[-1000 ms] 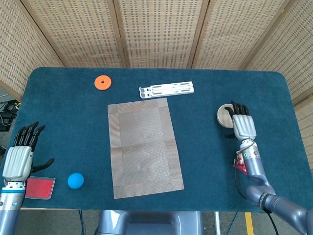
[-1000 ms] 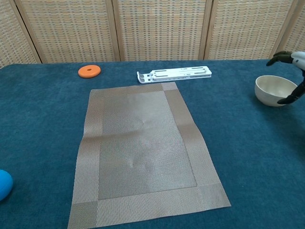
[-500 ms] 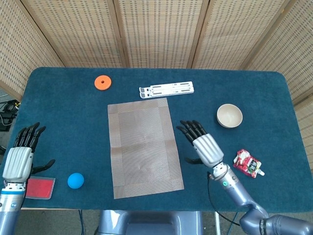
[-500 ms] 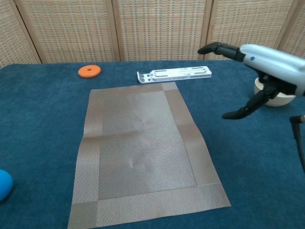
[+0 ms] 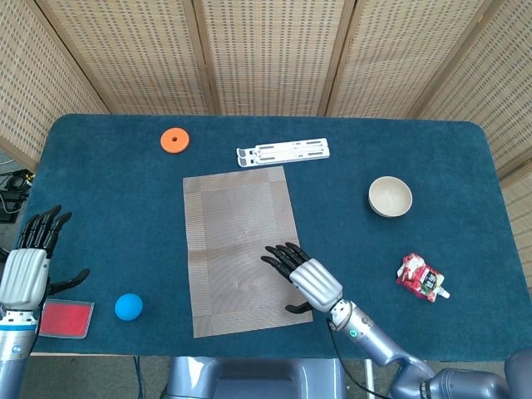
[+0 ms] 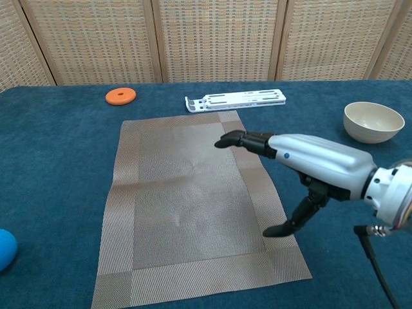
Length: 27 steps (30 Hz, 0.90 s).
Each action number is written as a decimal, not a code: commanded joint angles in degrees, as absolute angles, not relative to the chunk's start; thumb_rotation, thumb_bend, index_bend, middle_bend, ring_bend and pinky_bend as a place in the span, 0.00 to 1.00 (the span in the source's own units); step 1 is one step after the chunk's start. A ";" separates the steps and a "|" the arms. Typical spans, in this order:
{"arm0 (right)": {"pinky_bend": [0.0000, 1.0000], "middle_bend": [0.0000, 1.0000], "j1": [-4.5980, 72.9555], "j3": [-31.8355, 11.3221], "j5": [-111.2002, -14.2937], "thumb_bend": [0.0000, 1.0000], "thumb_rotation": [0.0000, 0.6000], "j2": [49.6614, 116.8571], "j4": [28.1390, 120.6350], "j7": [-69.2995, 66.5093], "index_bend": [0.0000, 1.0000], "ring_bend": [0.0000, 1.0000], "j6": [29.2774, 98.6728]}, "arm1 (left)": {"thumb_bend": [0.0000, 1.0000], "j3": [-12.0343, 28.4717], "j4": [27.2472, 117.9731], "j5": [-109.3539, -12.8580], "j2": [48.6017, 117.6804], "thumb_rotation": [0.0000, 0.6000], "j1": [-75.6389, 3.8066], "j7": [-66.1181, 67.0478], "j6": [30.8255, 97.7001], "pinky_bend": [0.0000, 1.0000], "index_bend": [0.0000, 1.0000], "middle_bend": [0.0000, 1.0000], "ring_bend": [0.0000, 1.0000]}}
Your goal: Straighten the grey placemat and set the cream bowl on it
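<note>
Even, diffuse light is falling from above; both views are staying sharp. Beneath the right hand only a faint, soft shadow is showing, without glare or blur.

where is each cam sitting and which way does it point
Head view: high above the table's near edge, looking steeply down at the whole tabletop; shows the left hand and the right hand.
Chest view: low at the near edge, looking across toward the wicker screens; shows only the right hand.
Both share the right hand, grey placemat, cream bowl, orange disc, white stand and blue ball.
</note>
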State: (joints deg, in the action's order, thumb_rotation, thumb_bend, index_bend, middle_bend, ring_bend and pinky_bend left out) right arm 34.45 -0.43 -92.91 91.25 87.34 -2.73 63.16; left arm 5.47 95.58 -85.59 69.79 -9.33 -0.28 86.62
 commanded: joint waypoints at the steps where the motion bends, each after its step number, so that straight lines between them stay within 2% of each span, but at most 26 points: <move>1: 0.00 0.00 34.34 1.40 -94.41 0.12 1.00 91.69 86.67 -4.04 0.06 0.00 62.92 | 0.14 5.46 95.53 -85.85 69.86 1.00 -9.35 -0.30 86.73 0.00 0.08 0.00 0.00; 8: 0.00 0.00 33.63 3.14 -94.37 0.12 1.00 92.76 85.99 -3.28 0.05 0.00 62.14 | 0.14 5.02 95.67 -86.85 69.66 1.00 -9.08 -0.29 87.19 0.00 0.08 0.00 0.00; 21: 0.00 0.00 32.37 3.78 -93.22 0.12 1.00 94.05 80.22 -6.76 0.05 0.00 62.15 | 0.14 4.85 96.18 -87.69 69.34 1.00 -8.90 -0.45 87.57 0.00 0.09 0.00 0.00; 27: 0.00 0.00 32.02 4.45 -93.63 0.12 1.00 93.25 80.65 -6.81 0.05 0.00 62.22 | 0.14 4.85 96.33 -87.84 69.22 1.00 -8.81 -0.48 87.72 0.00 0.09 0.00 0.00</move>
